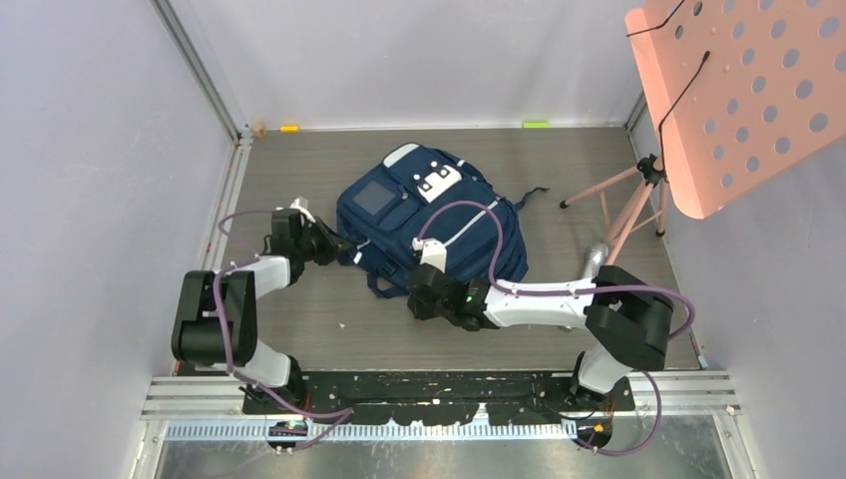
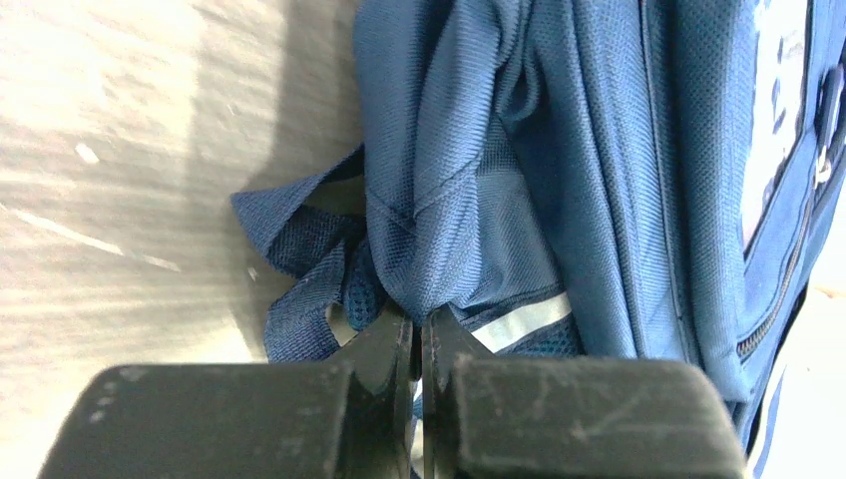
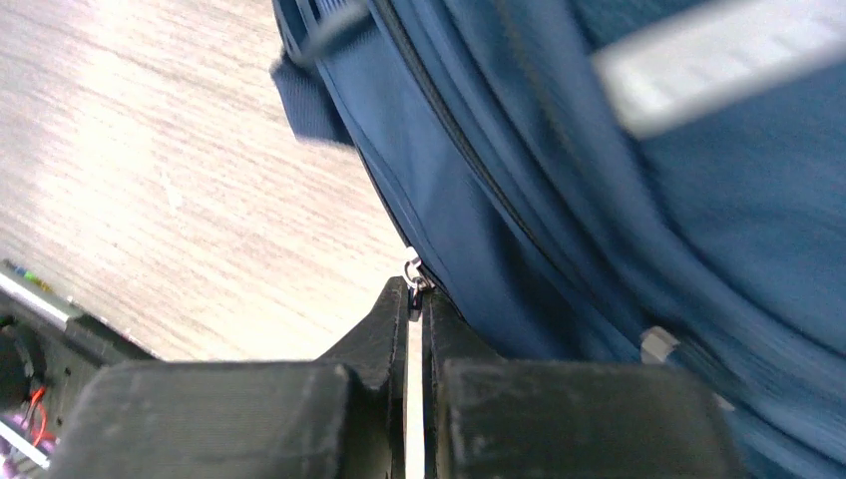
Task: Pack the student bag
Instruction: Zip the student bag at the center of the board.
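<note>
Bench (image 1: 329,334): wood-grain surface. It carries the student bag near its middle.
Music stand (image 1: 738,100): pink perforated panel on a tripod. It stands well apart from the bag, on the bag's far-right side.
Student bag (image 1: 439,215): navy, lying flat on the bench with the front pocket up. The long axis runs obliquely, from far-left to near-right. These views do not show whether the main compartment is open.
Left claw (image 2: 419,334): at the bag's near-left corner. The jaws are fully closed on a pinched fold of the bag's fabric, just beside a reflective stripe (image 2: 519,321).
Right claw (image 3: 417,304): at the bag's near edge, right of the left claw. The jaws are closed on the zipper pull.
Strap loop (image 2: 299,269): navy webbing on the bench, just beside the left claw's pinch and not held.
Zipper track (image 3: 469,170): dark line along the bag's edge, leading away from the right claw's tips.
Zipper pull (image 3: 412,271): small metal ring at the tips of the right claw, with a pale tab clamped between the jaws.
Governing relation: the bag body lies beyond both claws, away from the arm bases. Both claws touch the bag, but only the right one is on the zipper.
Step in hand (judgement): draw the pull along the track while the left claw anchors the fabric. The pull direction should follow the track, not cross it.
</note>
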Controlling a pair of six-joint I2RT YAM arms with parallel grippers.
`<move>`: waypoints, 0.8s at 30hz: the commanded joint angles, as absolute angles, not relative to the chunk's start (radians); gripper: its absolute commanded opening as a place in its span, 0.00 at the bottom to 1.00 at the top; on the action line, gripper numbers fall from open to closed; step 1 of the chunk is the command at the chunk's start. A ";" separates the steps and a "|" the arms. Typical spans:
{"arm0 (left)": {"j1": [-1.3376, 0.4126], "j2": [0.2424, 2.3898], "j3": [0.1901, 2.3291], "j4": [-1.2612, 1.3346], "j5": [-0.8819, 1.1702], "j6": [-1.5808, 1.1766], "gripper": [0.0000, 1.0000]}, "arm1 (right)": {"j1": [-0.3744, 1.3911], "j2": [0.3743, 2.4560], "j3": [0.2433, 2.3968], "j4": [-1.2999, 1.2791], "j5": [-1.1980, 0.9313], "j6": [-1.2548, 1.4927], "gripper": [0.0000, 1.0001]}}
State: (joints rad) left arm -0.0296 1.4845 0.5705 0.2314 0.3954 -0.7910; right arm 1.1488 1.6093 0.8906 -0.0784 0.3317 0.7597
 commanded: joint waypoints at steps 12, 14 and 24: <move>0.115 1.771 0.923 0.463 0.259 -0.636 0.00 | 1.166 1.438 0.842 -0.281 0.192 0.816 0.00; 0.117 1.807 0.965 0.466 0.260 -0.615 0.00 | 1.166 1.419 0.841 -0.302 0.202 0.815 0.00; 0.115 1.667 0.903 0.341 0.325 -0.612 0.57 | 1.166 1.414 0.854 -0.266 0.226 0.791 0.00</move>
